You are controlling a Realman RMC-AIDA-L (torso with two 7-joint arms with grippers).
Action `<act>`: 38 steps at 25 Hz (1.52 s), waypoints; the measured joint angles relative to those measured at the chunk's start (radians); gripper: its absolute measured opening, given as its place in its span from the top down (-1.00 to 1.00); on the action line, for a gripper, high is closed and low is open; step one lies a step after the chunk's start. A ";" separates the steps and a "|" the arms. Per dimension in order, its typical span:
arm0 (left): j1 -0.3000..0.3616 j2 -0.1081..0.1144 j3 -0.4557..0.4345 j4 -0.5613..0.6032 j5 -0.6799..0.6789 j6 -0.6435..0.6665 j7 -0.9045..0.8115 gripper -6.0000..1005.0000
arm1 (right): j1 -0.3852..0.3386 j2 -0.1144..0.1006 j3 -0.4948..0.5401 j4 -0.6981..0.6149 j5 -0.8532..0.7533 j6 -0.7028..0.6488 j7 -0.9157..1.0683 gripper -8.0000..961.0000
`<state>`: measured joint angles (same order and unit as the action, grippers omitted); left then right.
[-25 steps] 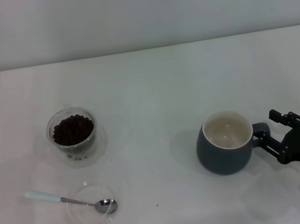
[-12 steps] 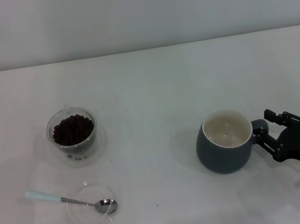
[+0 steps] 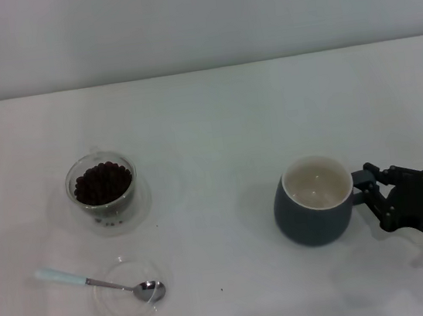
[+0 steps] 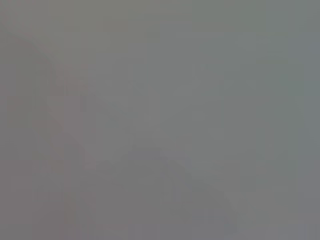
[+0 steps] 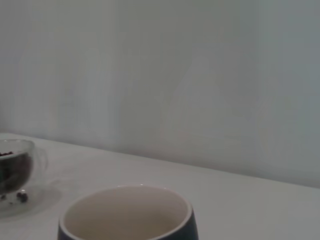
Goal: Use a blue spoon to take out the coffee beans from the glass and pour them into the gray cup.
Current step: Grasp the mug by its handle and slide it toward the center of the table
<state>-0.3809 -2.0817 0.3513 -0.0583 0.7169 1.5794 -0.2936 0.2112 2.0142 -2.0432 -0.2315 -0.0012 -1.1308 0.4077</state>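
Right gripper (image 3: 365,187): at the loop handle of the gray cup (image 3: 314,211), jaws astride it; gripping or merely touching, cannot tell
Left gripper: out of sight, wrist view blank
Gray cup: upright, empty, on the table's (image 3: 215,126) right side
Glass (image 3: 102,189): well apart to the left, holding the coffee beans (image 3: 102,182)
Blue spoon (image 3: 99,283): bowl resting in a shallow clear dish (image 3: 128,294) near the glass
Handling advice: seat the handle squarely, hold the cup level, avoid shoving it

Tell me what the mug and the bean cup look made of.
The rounded dark blue-gray mug looks like glazed ceramic: opaque wall, smooth cream inside. The small clear round cup looks like glass: the dark coffee beans show through its wall.
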 joint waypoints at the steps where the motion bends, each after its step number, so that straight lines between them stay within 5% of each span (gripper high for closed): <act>1: 0.001 0.000 0.000 0.000 0.000 0.001 0.000 -0.77 | 0.000 0.000 -0.003 -0.004 0.000 -0.001 0.002 0.39; 5: 0.009 -0.002 0.000 -0.001 -0.001 0.007 0.000 -0.77 | -0.001 0.000 -0.019 -0.014 -0.001 -0.001 0.022 0.63; 38: 0.027 -0.005 0.006 -0.012 0.007 0.045 -0.003 -0.77 | 0.025 0.009 -0.206 -0.169 0.000 0.015 -0.036 0.62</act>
<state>-0.3542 -2.0863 0.3574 -0.0704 0.7240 1.6243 -0.2961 0.2366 2.0227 -2.2494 -0.4004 -0.0009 -1.1157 0.3715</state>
